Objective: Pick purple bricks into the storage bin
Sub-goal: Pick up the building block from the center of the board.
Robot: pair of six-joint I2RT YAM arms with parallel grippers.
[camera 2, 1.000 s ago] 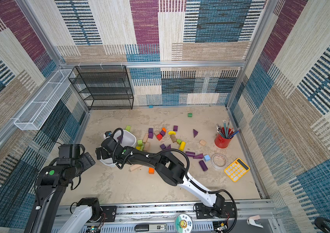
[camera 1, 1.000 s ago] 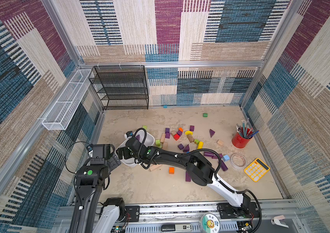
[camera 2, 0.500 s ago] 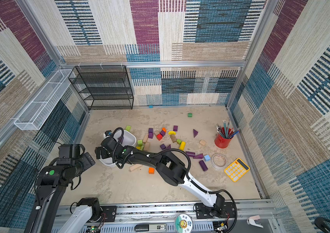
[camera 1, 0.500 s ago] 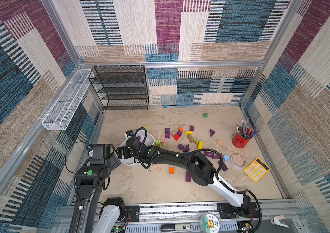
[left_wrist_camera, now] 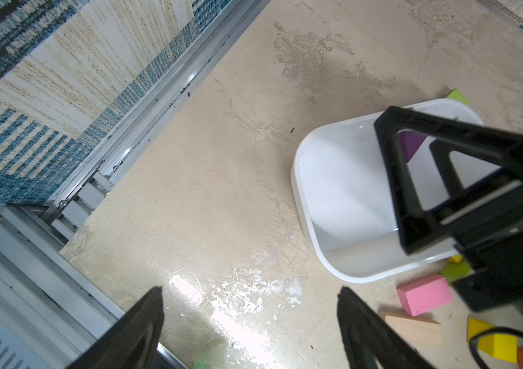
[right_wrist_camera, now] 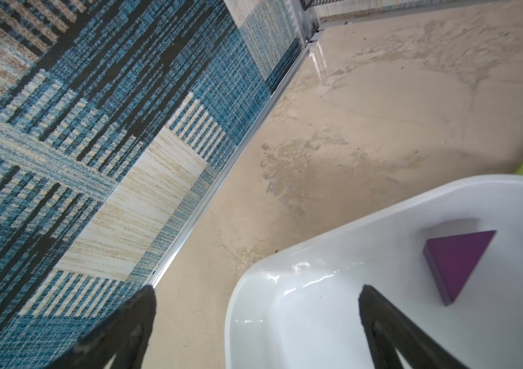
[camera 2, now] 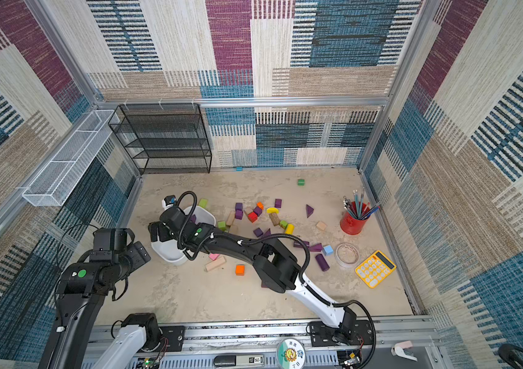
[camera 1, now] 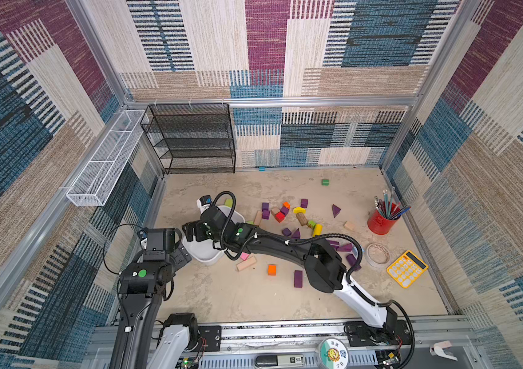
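Observation:
The white storage bin (camera 1: pixel 206 255) (camera 2: pixel 170 254) stands at the left of the floor. A purple wedge (right_wrist_camera: pixel 458 265) (left_wrist_camera: pixel 411 145) lies inside it. My right gripper (right_wrist_camera: pixel 257 292) (camera 1: pixel 191 231) hangs open and empty above the bin's (right_wrist_camera: pixel 317 319) left rim, one finger over the floor and the other over the inside. The left gripper (left_wrist_camera: pixel 250 289) (camera 1: pixel 183 255) is open over bare floor beside the bin (left_wrist_camera: pixel 333 198). More purple bricks lie scattered in both top views: an oblong (camera 1: pixel 298 278), a wedge (camera 1: pixel 336 211) (camera 2: pixel 309 211) and cubes (camera 1: pixel 265 206).
A pink block (camera 1: pixel 244 256), a wooden oblong (camera 1: pixel 246 264) and an orange cube (camera 1: pixel 272 269) lie just right of the bin. At the right stand a red pencil cup (camera 1: pixel 381 220), a tape roll (camera 1: pixel 377 254) and a yellow calculator (camera 1: pixel 407 268). A black rack (camera 1: pixel 193 140) stands at the back wall, and a wire basket (camera 1: pixel 103 159) hangs on the left wall.
The right gripper has risen a little over the bin's rim. The left arm has barely moved.

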